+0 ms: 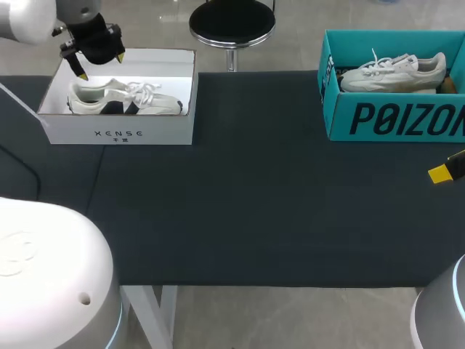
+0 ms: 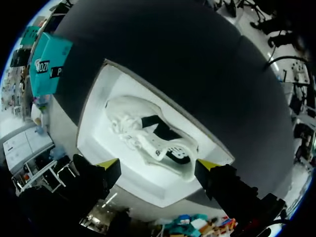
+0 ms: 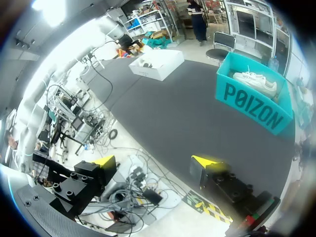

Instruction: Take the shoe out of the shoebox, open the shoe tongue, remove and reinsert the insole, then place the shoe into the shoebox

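Nearby, the right gripper (image 3: 154,162) is hanging open and empty at the table's (image 1: 254,218) right edge; farther back, the left gripper (image 2: 158,164) is hovering open above the shoe (image 2: 148,136) lying in the white shoebox (image 1: 120,134).

White shoe (image 1: 123,98) with black patches, laced, lying inside open white shoebox (image 1: 120,135), just beneath the left gripper (image 1: 101,65).
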Robot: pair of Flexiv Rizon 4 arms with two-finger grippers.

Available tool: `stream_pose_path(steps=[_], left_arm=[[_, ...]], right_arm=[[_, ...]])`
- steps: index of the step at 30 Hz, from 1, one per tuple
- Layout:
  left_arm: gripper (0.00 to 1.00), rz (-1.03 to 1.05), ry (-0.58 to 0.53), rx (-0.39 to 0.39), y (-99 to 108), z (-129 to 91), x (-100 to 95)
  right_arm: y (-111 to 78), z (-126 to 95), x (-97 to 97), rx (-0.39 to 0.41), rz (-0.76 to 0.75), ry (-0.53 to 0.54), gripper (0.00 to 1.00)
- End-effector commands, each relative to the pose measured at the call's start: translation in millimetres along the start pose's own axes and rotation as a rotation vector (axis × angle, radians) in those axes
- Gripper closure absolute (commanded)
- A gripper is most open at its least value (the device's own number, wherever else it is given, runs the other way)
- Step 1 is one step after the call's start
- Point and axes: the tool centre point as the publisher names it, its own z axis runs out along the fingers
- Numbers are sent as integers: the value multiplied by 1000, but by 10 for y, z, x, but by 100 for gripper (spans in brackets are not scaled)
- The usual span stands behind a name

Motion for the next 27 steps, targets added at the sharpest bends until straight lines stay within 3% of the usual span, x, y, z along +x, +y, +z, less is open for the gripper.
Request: stream_pose_path(steps=[1,24,27], left_arm=[[0,6,-6,-15,-130,-149,57],[0,6,-6,-15,-130,-149,57],[0,6,-6,-15,-130,-149,57]], right_arm=[[-102,-3,47,-44,1,-11,0],[-102,-3,47,-44,1,-11,0],[154,-31,-325,-26,-35,-37,0]])
